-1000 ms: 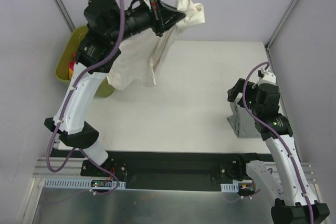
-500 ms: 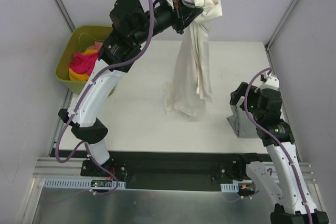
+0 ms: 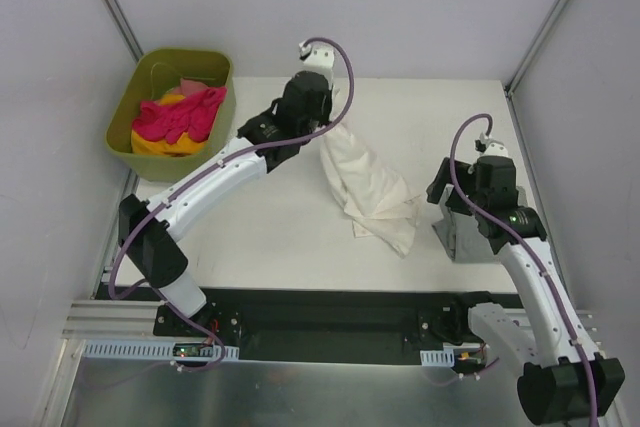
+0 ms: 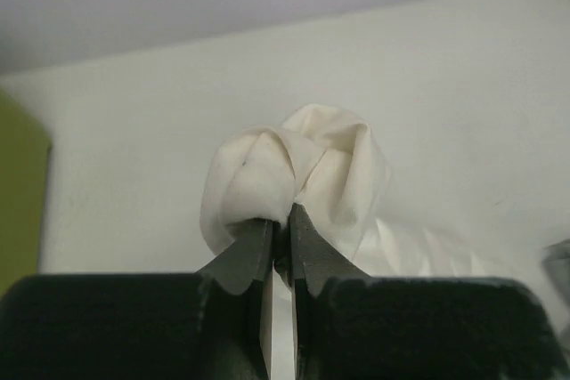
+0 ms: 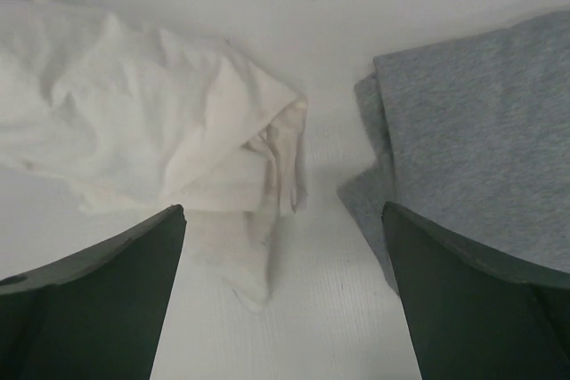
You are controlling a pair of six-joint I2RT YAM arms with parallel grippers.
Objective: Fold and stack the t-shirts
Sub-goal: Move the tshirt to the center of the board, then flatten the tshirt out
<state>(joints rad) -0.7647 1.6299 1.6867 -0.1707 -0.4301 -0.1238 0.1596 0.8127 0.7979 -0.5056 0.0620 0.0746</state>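
Note:
My left gripper [image 3: 333, 130] [image 4: 280, 216] is shut on a bunched fold of the cream-white t-shirt [image 3: 372, 190] [image 4: 301, 156], well above the table's back middle. From the grip the shirt trails in a crumpled strip toward the right front. The right gripper [image 3: 449, 190] [image 5: 283, 213] hangs open over bare table, between the cream shirt's end [image 5: 178, 144] and a folded grey t-shirt [image 3: 453, 239] [image 5: 485, 126]. The right arm partly hides the grey shirt from above. Pink [image 3: 185, 115] and yellow [image 3: 150, 142] t-shirts lie heaped in the tub.
The olive-green tub [image 3: 124, 113] stands off the table's back left corner. The white table [image 3: 250, 237] is walled in by pale panels behind and at both sides. The arm bases sit on a black rail [image 3: 320, 312] at the near edge.
The left arm has come down from high above the table. The cream-white shirt, hanging in the air before, now lies mostly on the table. The right arm has barely shifted.

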